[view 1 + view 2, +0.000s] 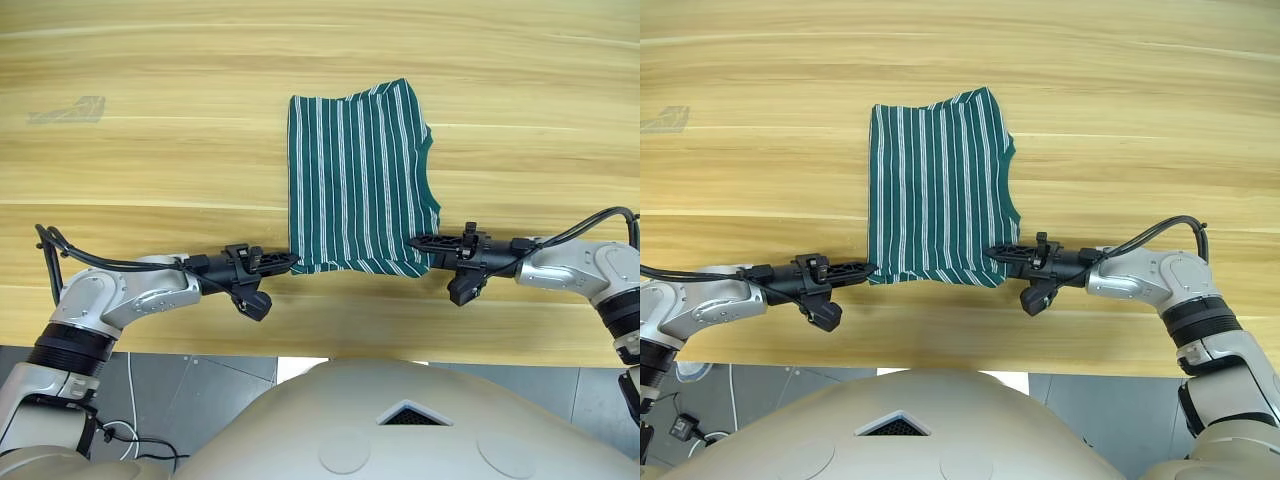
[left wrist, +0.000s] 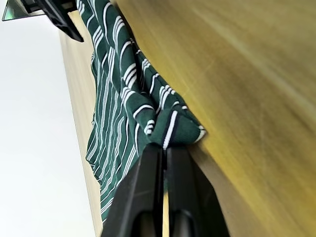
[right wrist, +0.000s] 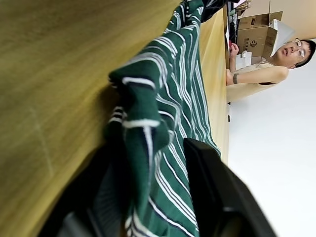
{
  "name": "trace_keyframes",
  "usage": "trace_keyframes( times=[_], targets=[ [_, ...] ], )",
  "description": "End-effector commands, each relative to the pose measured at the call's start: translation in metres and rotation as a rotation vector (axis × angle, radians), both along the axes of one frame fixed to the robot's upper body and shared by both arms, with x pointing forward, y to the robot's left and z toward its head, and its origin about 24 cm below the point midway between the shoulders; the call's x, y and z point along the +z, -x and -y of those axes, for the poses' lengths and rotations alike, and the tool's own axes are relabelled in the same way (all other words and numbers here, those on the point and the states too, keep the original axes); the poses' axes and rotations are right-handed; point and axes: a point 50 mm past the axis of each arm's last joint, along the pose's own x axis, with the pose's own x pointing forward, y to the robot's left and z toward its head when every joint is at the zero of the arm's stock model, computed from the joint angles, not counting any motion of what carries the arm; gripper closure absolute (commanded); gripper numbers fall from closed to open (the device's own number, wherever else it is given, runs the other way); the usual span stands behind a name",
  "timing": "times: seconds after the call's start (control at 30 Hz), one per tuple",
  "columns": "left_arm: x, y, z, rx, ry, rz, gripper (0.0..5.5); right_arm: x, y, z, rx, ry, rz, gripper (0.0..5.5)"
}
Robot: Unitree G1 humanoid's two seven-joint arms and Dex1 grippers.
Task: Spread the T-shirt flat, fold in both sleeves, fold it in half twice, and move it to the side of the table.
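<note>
Wooden bench carries the T-shirt as a strip running away from the robot, left fingers pinched shut on its near-left hem corner and right fingers closing on the near-right — so the fold likely goes forward.

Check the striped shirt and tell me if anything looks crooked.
The shirt is not a clean rectangle: its far edge slants, reaching farther on the right, and its right edge bulges with a notch. Fabric is bunched where the left hand and right hand are at the near corners.
</note>
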Motion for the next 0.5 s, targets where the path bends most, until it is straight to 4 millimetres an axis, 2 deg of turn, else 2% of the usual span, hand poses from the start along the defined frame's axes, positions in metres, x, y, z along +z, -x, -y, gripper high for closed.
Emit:
trace_keyframes(
  times=[0.03,0.23,0.4,0.5],
  targets=[
    [-0.015,0.01,-0.007,0.009,-0.076,-0.068,5.5,-0.003,0.001,0.0,-0.004,0.016,-0.008,4.41],
    [-0.012,0.01,-0.006,0.028,-0.039,-0.077,5.5,-0.005,0.001,0.0,-0.011,0.015,-0.012,5.47],
    [-0.003,0.01,-0.001,0.081,0.06,-0.123,5.5,-0.004,0.002,-0.003,-0.043,-0.033,-0.053,5.47],
    [0.01,0.007,0.001,0.186,0.192,-0.226,5.5,-0.008,0.004,0.001,-0.195,-0.035,-0.272,5.47]
  ],
)
